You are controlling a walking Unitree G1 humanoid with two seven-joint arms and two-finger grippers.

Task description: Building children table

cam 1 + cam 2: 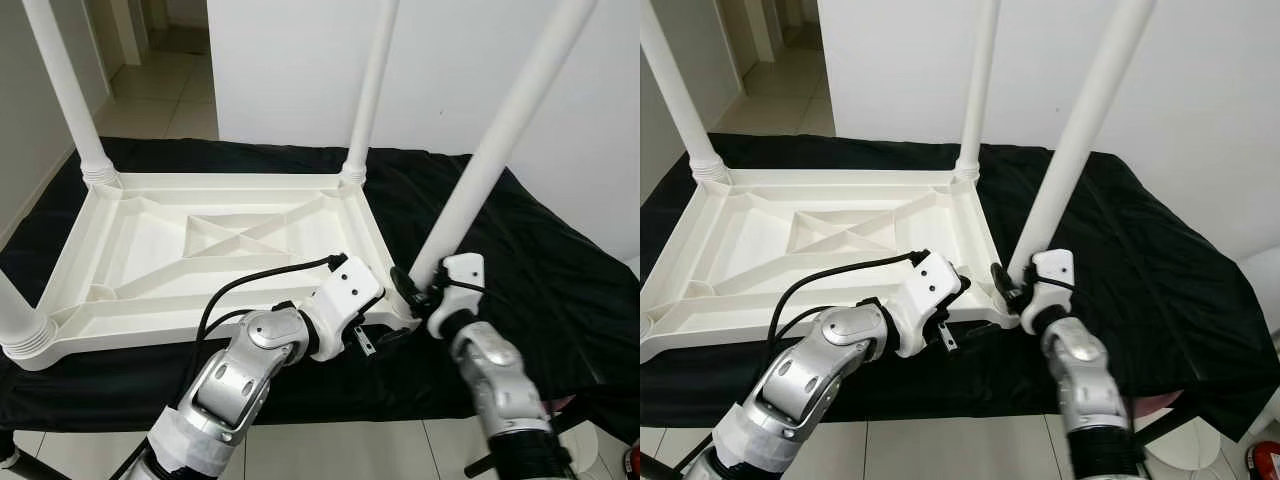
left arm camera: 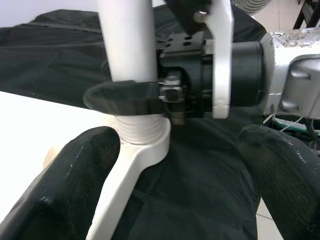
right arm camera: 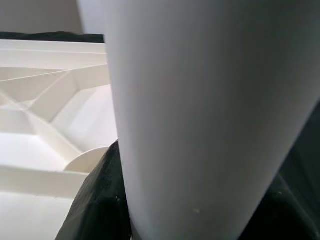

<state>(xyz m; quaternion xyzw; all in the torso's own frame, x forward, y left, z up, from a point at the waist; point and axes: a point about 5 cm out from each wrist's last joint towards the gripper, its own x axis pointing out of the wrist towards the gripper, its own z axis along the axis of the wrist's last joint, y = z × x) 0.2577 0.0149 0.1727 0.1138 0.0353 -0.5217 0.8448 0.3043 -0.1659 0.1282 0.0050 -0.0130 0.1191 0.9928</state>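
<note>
two silver arms reach over a white children's table lying upside down on a black cloth, underside ribs facing up. legs stand at its 10 and 1 o'clock corners, a third at the 8 o'clock corner. the right gripper has its black fingers closed around the base of the fourth leg, which leans toward 1 o'clock over the 4 o'clock corner. the left gripper sits just beside that corner, fingers spread wide apart, holding nothing. white wall behind
</note>
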